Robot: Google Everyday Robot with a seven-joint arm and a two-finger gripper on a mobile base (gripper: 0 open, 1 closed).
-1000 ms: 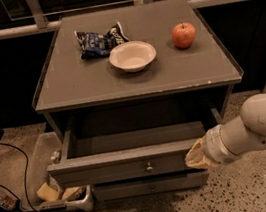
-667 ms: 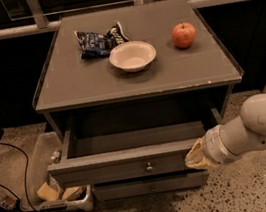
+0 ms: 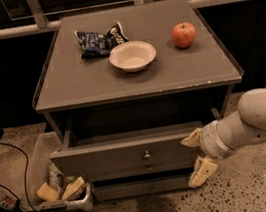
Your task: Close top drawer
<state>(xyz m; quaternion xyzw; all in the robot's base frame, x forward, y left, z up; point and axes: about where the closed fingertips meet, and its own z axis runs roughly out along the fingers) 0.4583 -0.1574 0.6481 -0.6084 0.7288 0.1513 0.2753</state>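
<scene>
The top drawer is a wide grey-brown drawer pulled out from the cabinet, with a small metal knob at the centre of its flat front. My gripper is at the drawer's right front corner, open, with one yellowish finger by the top edge of the front and the other lower down. It holds nothing. The white arm comes in from the right. A slimmer, darker drawer front sits below.
On the cabinet top lie a dark snack bag, a white bowl and a red apple. A plastic bin with items stands on the floor at the left, beside cables.
</scene>
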